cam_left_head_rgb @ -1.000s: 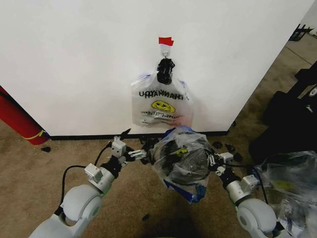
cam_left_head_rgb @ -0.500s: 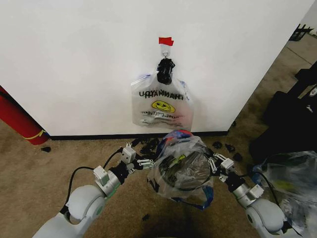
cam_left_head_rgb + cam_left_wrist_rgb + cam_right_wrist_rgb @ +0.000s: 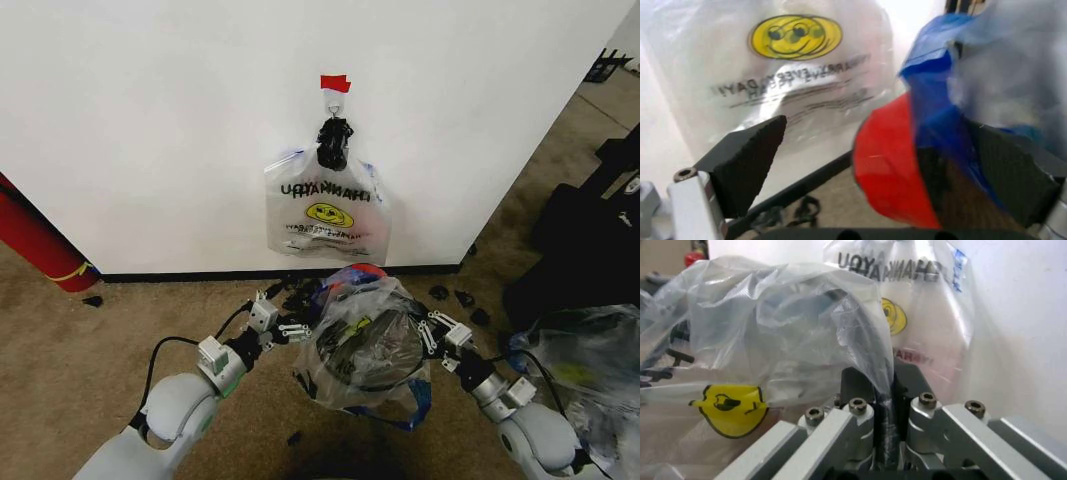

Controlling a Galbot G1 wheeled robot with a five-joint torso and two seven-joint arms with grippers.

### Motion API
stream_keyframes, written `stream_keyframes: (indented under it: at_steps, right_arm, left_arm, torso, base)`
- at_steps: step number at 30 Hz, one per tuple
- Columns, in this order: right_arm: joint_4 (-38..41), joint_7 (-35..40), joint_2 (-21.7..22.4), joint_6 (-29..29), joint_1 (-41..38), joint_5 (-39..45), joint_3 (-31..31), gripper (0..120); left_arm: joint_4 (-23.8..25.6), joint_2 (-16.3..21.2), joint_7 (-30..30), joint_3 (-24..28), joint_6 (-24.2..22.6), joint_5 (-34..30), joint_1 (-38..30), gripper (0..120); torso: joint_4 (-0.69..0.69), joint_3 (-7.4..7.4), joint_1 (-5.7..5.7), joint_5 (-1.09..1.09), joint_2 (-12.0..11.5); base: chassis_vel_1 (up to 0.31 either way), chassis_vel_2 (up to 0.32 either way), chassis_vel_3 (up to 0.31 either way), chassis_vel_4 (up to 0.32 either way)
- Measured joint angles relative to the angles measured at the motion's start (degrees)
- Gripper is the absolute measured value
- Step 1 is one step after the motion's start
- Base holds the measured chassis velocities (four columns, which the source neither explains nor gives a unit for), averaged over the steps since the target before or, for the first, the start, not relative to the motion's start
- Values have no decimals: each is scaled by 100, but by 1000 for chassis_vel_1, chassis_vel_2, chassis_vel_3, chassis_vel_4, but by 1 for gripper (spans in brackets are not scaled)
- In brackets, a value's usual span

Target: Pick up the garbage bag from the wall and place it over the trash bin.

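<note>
The thin, see-through whitish garbage bag with yellow smiley face and blue trim sits draped over the small round black wire-mesh trash bin on the carpet, at six o'clock from the flat bundle of similar printed bags hanging by a black clip on the plain white wall. Both arms flank the bin, apparently so the film can be stretched around the rim.

The left gripper is at nine o'clock of the bin; in its wrist view the dark fingers stand spread, with the blue trim and the bin's red band between them. The right gripper, at three o'clock, has its metal fingers pressed together on a crumpled fold of the garbage bag — a pinch that seems meant to keep the slippery plastic from sliding off.

The film is glossy, wrinkled and limp; the mesh shows dark through it — the bag looks mostly seated, judging by its spread.
</note>
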State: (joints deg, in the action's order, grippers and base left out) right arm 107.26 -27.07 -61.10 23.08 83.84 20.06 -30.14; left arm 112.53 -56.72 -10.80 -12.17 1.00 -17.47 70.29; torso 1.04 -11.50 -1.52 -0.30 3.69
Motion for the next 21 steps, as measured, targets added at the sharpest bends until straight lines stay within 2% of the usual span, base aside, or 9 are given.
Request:
stream_keyframes:
  at_steps: [9,15,19,21]
  right_arm:
    - [104,-299,21,-19,89,480,-29,1]
    - [244,-188,9,-344,143,864,102,1]
    - [330,233,-21,-538,177,971,209,1]
    - [360,837,-80,-698,186,1006,340,1]
  left_arm:
    - [-390,-148,332,60,65,440,-207,100]
    - [-590,-272,519,116,137,618,-410,100]
    - [-491,-261,513,47,213,617,-360,100]
    - [-369,-207,495,-94,320,588,-250,100]
  torso:
    - [0,0,0,0,0]
    - [0,0,0,0,0]
    - [0,0,0,-1,0]
    - [0,0,0,0,0]
  base:
    - [0,0,0,0]
    - [0,0,0,0]
    - [0,0,0,0]
    - [0,0,0,0]
